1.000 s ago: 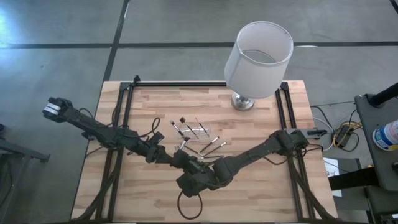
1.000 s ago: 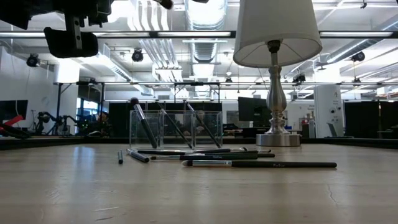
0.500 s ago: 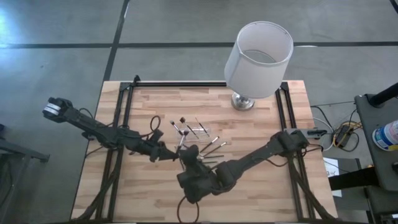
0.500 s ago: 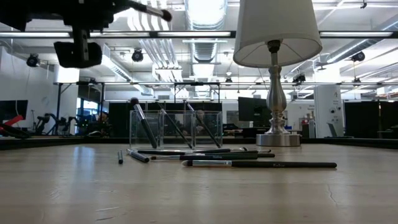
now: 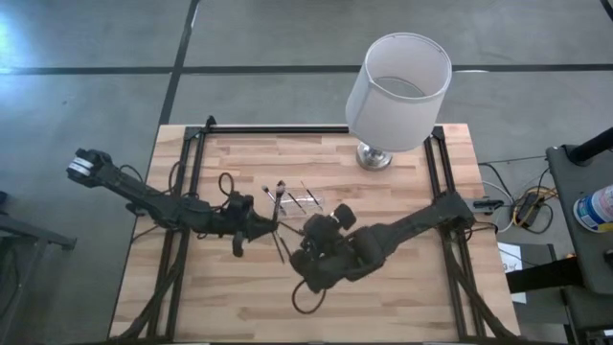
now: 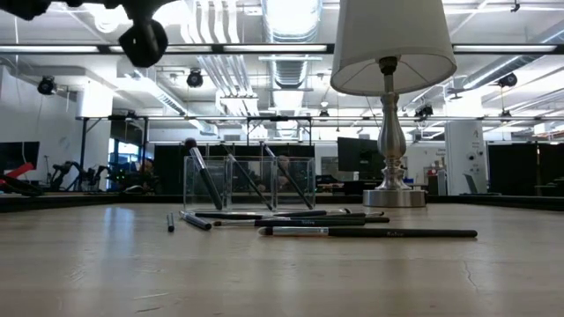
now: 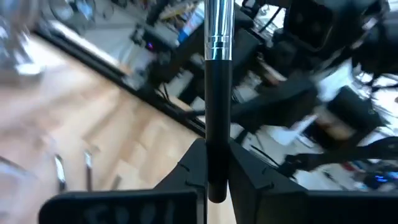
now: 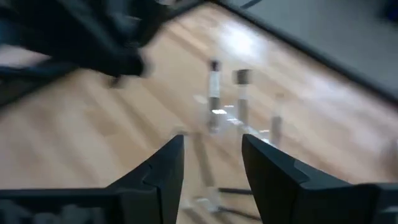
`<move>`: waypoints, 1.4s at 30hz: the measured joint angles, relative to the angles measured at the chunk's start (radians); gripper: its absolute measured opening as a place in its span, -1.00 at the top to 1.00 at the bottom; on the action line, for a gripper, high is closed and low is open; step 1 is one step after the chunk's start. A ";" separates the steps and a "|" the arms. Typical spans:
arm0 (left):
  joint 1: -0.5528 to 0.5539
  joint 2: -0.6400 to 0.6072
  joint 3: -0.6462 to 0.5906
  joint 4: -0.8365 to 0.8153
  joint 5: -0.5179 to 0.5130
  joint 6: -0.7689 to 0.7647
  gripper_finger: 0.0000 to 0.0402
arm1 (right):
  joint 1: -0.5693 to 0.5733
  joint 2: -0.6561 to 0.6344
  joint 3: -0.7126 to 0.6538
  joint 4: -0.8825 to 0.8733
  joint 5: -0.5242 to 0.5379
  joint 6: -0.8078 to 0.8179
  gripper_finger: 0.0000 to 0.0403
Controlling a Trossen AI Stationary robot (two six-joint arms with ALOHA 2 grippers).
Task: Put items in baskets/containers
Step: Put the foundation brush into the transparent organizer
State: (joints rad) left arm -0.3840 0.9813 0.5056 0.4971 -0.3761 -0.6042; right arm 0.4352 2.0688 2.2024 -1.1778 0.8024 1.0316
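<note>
Now, left claw [image 7: 216, 177]: gripping a brush [image 7: 216, 93], having swung toward twelve o'clock.
Right claw [image 8: 212, 162]: standing open, empty, having released.

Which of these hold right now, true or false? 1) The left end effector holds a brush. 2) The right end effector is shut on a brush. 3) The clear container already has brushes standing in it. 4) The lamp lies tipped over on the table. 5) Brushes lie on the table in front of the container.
1) True: the left end effector is clamped on a brush.
2) False: the right end effector is open and empty.
3) True: several lean inside the container.
4) False: the lamp stands upright.
5) True: loose brushes lie on the table.
</note>
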 joint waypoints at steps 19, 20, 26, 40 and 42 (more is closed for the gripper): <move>0.000 -0.003 0.026 0.202 -0.113 0.263 0.84 | -0.132 -0.089 -0.006 0.503 -0.135 -0.312 0.31; 0.000 -0.003 0.026 0.202 -0.105 0.262 0.84 | -0.133 -0.089 -0.006 0.512 -0.139 -0.305 0.31; 0.000 -0.003 0.026 0.203 -0.084 0.255 0.84 | -0.141 -0.085 -0.007 0.541 -0.155 -0.292 0.32; 0.023 0.009 0.040 0.211 -0.088 0.221 0.84 | -0.171 -0.085 -0.026 0.632 -0.184 -0.262 0.31; 0.029 0.014 0.042 0.210 -0.086 0.210 0.84 | -0.175 -0.085 -0.026 0.634 -0.184 -0.252 0.31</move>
State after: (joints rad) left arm -0.3552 0.9955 0.5476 0.7074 -0.4617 -0.3941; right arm 0.2600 1.9835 2.1769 -0.5438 0.6180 0.7796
